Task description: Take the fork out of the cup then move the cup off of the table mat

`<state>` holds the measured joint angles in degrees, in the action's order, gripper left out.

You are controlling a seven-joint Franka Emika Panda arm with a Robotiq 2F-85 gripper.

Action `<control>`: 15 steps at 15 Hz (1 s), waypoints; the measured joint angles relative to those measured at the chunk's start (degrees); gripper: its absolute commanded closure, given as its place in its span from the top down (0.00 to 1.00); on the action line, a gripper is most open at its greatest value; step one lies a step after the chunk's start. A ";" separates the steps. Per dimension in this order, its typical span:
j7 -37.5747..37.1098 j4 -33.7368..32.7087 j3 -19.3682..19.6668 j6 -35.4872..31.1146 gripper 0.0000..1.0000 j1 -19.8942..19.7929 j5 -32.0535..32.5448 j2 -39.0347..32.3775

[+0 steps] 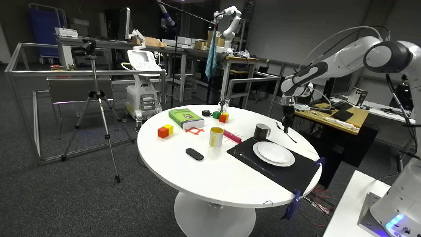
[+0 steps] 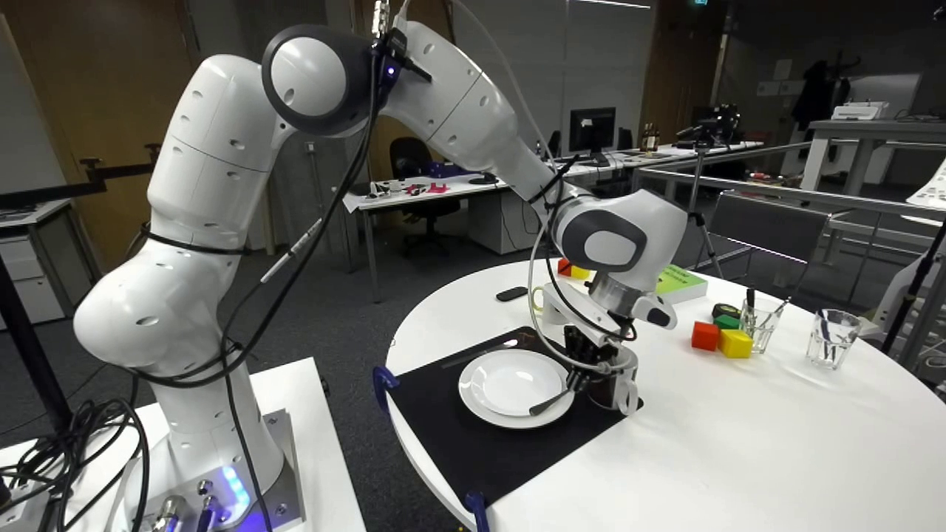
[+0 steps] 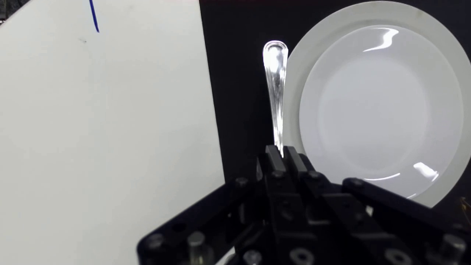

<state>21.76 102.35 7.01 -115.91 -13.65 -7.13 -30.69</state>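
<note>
The fingers (image 3: pixel 276 160) are clenched on the fork (image 3: pixel 275 84), its handle jutting from between them toward 12 o'clock in the wrist view. The fork is out of the cup (image 1: pixel 260 132) and held in the air. In an exterior view the fork (image 1: pixel 291 137) shows at 3 o'clock from the cup, apart from it, tines toward 10 or 11 o'clock, handle end toward 4 or 5. In an exterior view the fork (image 2: pixel 545 406) shows across the rim of the plates (image 2: pixel 510 384), handle end toward 8 o'clock.

Seen in an exterior view, the cup stands upright on a corner of the mat (image 1: pixel 289 177), handle toward 3 o'clock, at 11 o'clock from the plates, which are stacked on the mat, the smaller on top. A knife (image 1: pixel 255 163) lies on the mat at 8 o'clock from them. Two blue clamps (image 1: pixel 296 197) sit at the mat's edge, at 3 and 5 o'clock from the plates.

Elsewhere on the counter (image 1: pixel 184 171), a white mug (image 1: pixel 215 139) stands at 9 o'clock from the cup, a pink strip (image 1: pixel 232 136) between them. From the white mug, a dark oblong (image 1: pixel 194 154) lies at 8 o'clock, a red cube (image 1: pixel 162 132) at 9 with a yellow cube (image 1: pixel 169 128) just beside it, and a green book (image 1: pixel 186 118) at 10.
</note>
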 measured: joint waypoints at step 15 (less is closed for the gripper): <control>-0.15 -9.46 -0.82 8.90 0.01 -0.06 0.55 -7.40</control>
<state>21.61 92.88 6.19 -107.01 -13.71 -6.59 -38.08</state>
